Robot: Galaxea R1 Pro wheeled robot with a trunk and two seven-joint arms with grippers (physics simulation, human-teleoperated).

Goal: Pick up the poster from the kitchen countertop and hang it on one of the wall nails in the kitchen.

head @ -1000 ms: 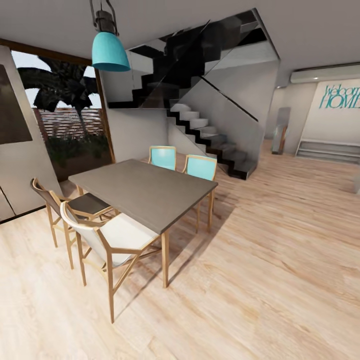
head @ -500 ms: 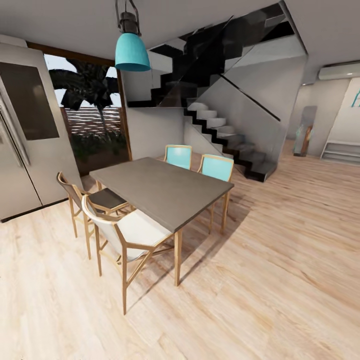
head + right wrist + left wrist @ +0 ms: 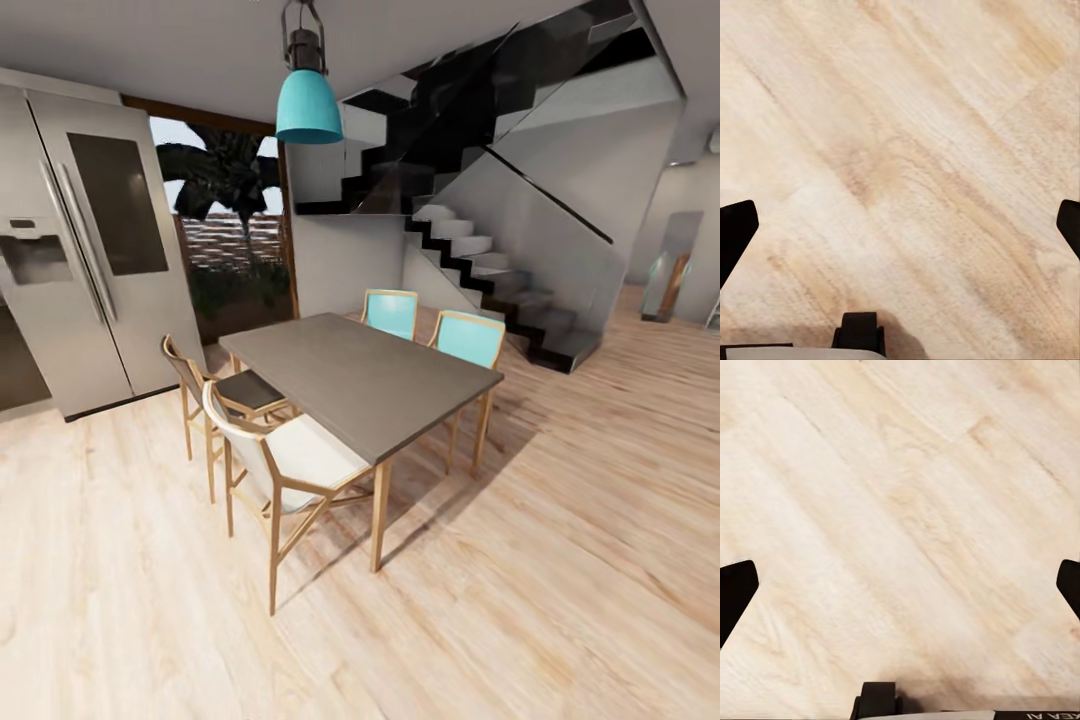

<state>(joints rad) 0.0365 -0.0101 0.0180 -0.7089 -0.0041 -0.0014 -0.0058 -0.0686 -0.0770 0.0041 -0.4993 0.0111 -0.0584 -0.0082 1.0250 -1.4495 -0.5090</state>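
We are facing a dining area, and the poster, the countertop and the wall nails are nowhere among what we see here. A grey table (image 3: 360,380) on pale wooden legs stands on the light wooden floor (image 3: 560,560). Around it are 4 chairs: 2 turquoise chairs (image 3: 440,325) on its far side, a white-seated chair (image 3: 285,470) at the near side, and a dark-seated chair (image 3: 225,395) just beside that one. A turquoise lamp (image 3: 308,95) hangs from the ceiling above the table. On our left stands a steel fridge (image 3: 90,250) with 2 doors and long vertical handles. Behind the table a tall window (image 3: 230,230) shows a palm and a slatted fence. A staircase (image 3: 490,270) with dark steps climbs along the pale wall to the right of the window, and a mirror (image 3: 670,270) leans against the far wall near the right edge.

Our left gripper (image 3: 900,585) hangs over bare floor planks; its 2 dark fingers (image 3: 735,589) sit at opposite edges of the wrist view, spread wide with nothing between them. Our right gripper (image 3: 900,225) is the same: fingers (image 3: 735,229) wide apart above the floor, holding nothing.
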